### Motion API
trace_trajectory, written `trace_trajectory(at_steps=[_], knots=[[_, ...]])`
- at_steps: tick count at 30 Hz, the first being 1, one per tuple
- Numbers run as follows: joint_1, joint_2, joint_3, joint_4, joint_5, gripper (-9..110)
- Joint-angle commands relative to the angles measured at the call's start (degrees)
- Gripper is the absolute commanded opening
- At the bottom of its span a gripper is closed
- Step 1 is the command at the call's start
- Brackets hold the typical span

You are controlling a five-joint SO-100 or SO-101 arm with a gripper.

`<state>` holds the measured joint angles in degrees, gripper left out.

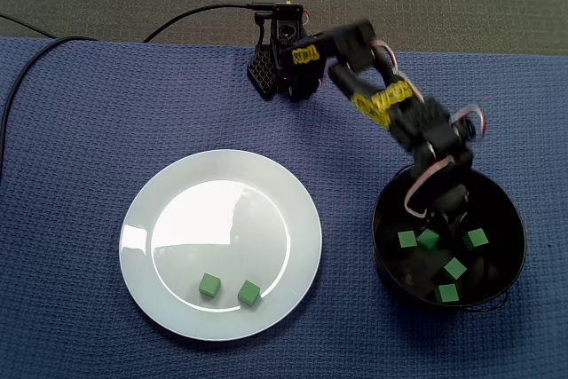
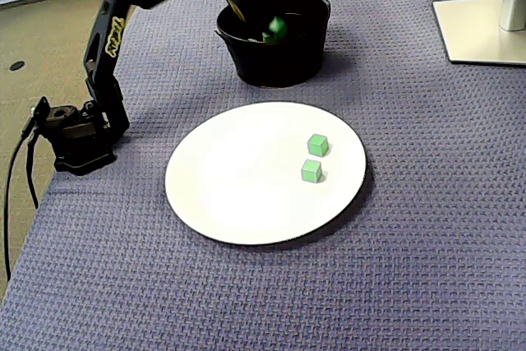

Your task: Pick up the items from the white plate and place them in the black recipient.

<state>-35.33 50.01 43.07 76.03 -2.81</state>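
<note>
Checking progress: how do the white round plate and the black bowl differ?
The flat white round plate holds two green cubes; the deep black bowl shows five. The plate is clear of the arm; the end effector reaches into the bowl. Both are round and rest on the blue cloth.

In a fixed view, a blue woven cloth (image 1: 71, 219) covers the table. A white plate (image 1: 222, 210) lies left of centre. On its lower part sit a green cube (image 1: 209, 285) and a second cube (image 1: 249, 292), close together but apart. To the right of the plate, and clear of it, stands a black bowl (image 1: 389, 268). Five more cubes (image 1: 407, 239) (image 1: 429, 239) (image 1: 476, 238) (image 1: 455, 268) (image 1: 447, 292) show inside it. The black arm (image 1: 382, 99) reaches from its base (image 1: 280, 64) at the cloth's top edge down to the bowl. Its gripper (image 1: 433, 222) hangs inside the rim, just above one cube; how its jaws stand is unclear. A black cable (image 1: 191, 13) runs left from the base
</note>
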Motion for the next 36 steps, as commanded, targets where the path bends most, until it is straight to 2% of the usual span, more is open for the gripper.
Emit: trace_trajectory(at_steps=[1, 4, 8, 10, 17, 22, 25, 29, 32, 36], knots=[[-1.93, 0.79, -5.45, 5.71, -6.06, 51], [-0.09, 9.67, -4.13, 11.60, -9.23, 51], [9.05, 24.96, -0.18, 15.56, -25.93, 49], [16.87, 31.20, 3.43, 13.10, -34.19, 43], [38.32, 38.14, 21.01, -2.20, -56.51, 49], [44.12, 32.08, 28.48, -18.37, -62.75, 48], [45.18, 29.62, 33.75, -30.32, -62.58, 46], [45.53, 28.48, 40.25, -36.74, -64.34, 46], [46.05, 28.04, 46.76, -46.05, -65.21, 47], [46.14, 26.89, 50.54, -50.36, -65.83, 49]])
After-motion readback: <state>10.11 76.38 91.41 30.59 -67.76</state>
